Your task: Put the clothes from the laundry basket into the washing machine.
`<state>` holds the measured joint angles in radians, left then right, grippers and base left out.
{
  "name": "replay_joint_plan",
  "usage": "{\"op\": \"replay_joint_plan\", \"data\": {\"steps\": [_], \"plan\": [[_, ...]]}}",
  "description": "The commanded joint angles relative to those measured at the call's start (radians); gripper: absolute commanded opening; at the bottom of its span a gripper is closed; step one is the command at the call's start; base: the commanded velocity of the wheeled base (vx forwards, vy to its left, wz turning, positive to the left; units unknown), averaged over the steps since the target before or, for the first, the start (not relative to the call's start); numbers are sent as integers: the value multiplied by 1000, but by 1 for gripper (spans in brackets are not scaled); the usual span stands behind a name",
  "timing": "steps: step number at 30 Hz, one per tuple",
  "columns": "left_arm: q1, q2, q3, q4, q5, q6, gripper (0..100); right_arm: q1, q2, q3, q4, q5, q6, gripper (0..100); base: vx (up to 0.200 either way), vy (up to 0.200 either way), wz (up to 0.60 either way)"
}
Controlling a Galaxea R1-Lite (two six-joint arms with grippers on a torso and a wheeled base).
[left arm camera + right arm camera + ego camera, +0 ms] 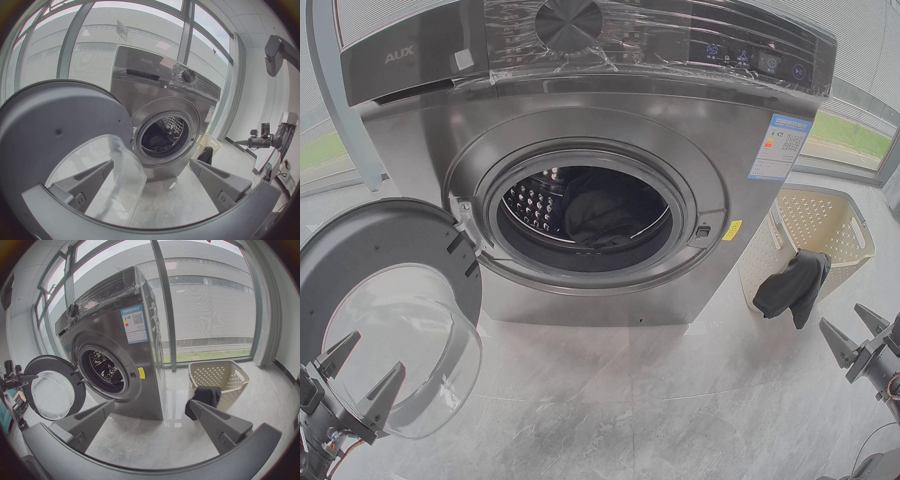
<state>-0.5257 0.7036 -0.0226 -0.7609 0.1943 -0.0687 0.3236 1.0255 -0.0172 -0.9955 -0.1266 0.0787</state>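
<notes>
A dark garment (794, 289) hangs over the near rim of a cream laundry basket (842, 220). The basket stands on the grey floor (625, 387) just beside the right flank of a steel front-loading washing machine (650, 119). Most of the cloth spills down the basket's outer wall toward the floor. The machine's round door (375, 250) is swung wide to the left, and other dark clothing (599, 215) already lies in the drum.

The garment looks soft, limp and light. It will likely sag and stretch out once raised, and a thin single layer could slide free of a shallow pinch. The surest hold appears to be the bunched fold where it crosses the rim, or a thick gather of the hanging part. It should be lifted straight up so the cloth clears the perforated wall before it travels to the drum.

The right jaws stand open low on the right, nearer the robot than the basket and apart from the cloth. In the right wrist view the garment (203, 397) lies ahead, mostly behind the tip of the right-hand jaw, with bare floor between.

The left jaws, also open and holding nothing, hang before the door's glass bowl (403, 350), well apart from the garment across the machine's front.
</notes>
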Motion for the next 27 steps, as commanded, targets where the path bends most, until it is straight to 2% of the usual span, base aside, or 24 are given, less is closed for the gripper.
{"op": "replay_joint_plan", "data": {"steps": [1, 3, 4, 5, 7, 9, 10, 14, 16, 18, 19, 20, 21, 22, 25, 27], "plan": [[85, -176, 21, 104, -27, 15, 100, -81, -228, 17, 156, -1, -13, 100, -200, 0, 0], [112, -231, 19, 166, -35, 27, 100, -103, -325, 17, 261, -1, -20, 100, -200, 0, 0], [127, -262, 19, 198, -41, 27, 100, -117, -387, 16, 333, -1, -28, 100, -200, 0, 0], [130, -270, 19, 207, -42, 27, 100, -120, -403, 16, 351, -1, -30, 100, -200, 0, 0], [174, -345, 19, 293, -64, 26, 100, -167, -524, 10, 494, 2, -43, 100, -200, 0, 0], [199, -388, 19, 348, -76, 24, 100, -196, -584, 6, 557, 8, -43, 100, -200, 0, 0], [224, -435, 19, 411, -87, 23, 100, -218, -637, 5, 606, 12, -43, 100, -200, 0, 0], [296, -579, 19, 571, -141, 15, 100, -250, -780, 14, 733, 13, -45, 100, 0, 0, 0], [325, -619, 21, 657, -162, 21, 100, -255, -861, 14, 830, 21, -45, 100, 0, 0, 0], [325, -613, 21, 680, -145, 18, 100, -261, -935, 14, 936, 36, -48, 100, -200, 0, 0], [325, -613, 21, 681, -144, 17, 100, -262, -937, 14, 939, 38, -48, 100, -200, 0, 0], [337, -610, 19, 693, -124, 12, 100, -298, -987, -10, 1006, 79, -47, 100, -200, 0, 0], [345, -609, 19, 696, -113, 14, 100, -324, -1006, -18, 1020, 110, -50, 100, -200, 0, 0], [380, -609, 21, 707, -96, 21, 100, -340, -1010, -17, 1020, 117, -50, 100, -200, 0, 0], [455, -612, 21, 713, -101, 32, 100, -339, -1010, -17, 1020, 82, -80, 100, 0, 0, 0], [486, -622, 21, 713, -105, 30, 100, -339, -1010, -17, 1022, 61, -77, 100, 0, 0, 0]]}}
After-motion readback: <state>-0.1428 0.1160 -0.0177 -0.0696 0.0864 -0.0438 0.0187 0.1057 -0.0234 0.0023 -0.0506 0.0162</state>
